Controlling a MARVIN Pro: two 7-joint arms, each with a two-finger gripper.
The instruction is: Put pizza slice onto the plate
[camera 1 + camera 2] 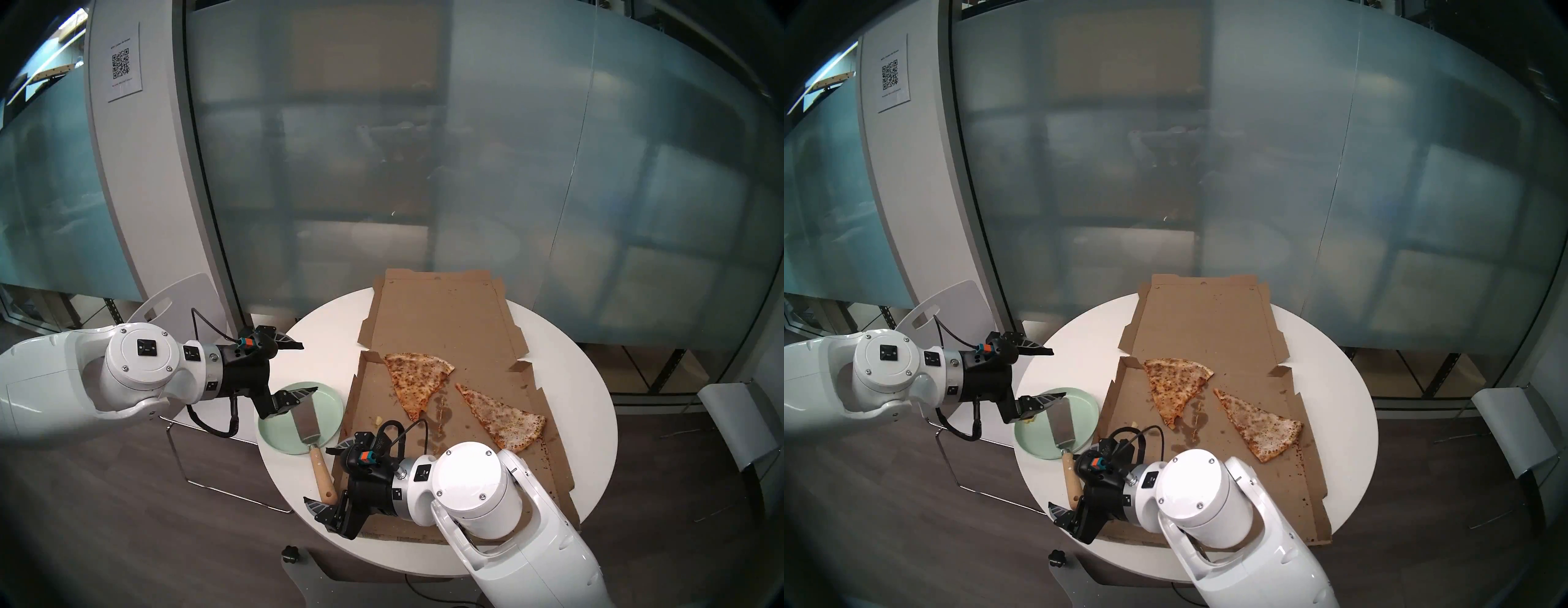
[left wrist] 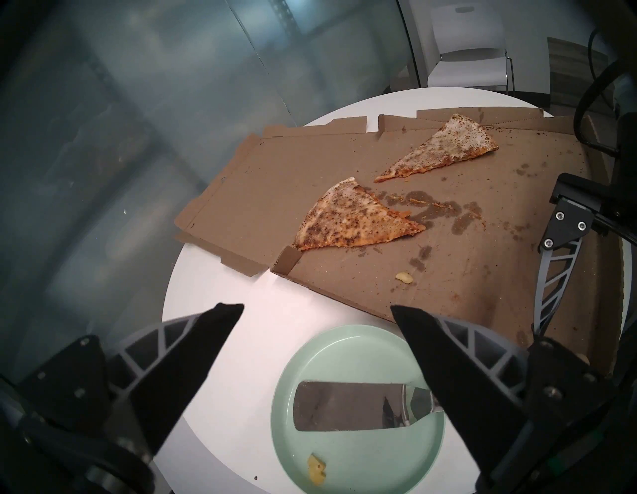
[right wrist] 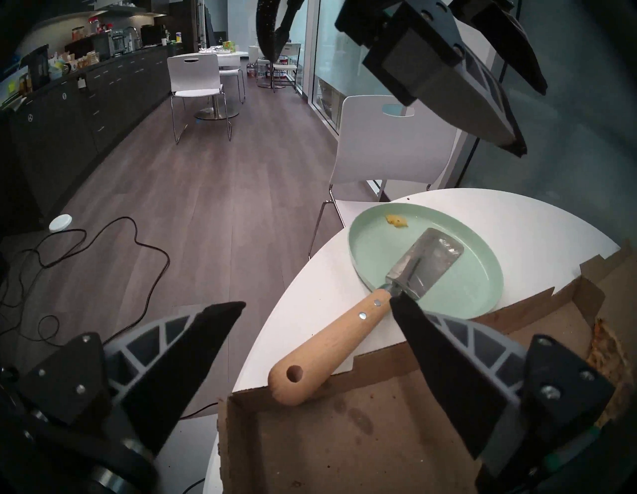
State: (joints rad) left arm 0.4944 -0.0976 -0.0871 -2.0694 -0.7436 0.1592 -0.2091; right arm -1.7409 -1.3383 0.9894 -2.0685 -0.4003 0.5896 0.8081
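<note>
Pizza, the long pale-cheese triangular pizza slice (image 1: pixel 505 418), lies in the open brown cardboard box (image 1: pixel 445 322), well apart from the round mint-green plate (image 1: pixel 275 433); a wooden-handled steel spatula (image 1: pixel 316 450) rests its blade there, presumably for scooping; the right gripper (image 1: pixel 329 477) straddles the handle wide open, empty; the left gripper (image 1: pixel 292 371) hovers open, empty.

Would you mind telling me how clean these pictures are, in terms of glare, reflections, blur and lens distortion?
Both head views: heavy fisheye bending and a dark rim; the frosted glass wall behind is hazy. Left wrist view: a bright sheen washes the table, and the spatula blade on the plate mirrors a finger. Right wrist view: the spatula handle is sharp, the far kitchen softer.
</note>
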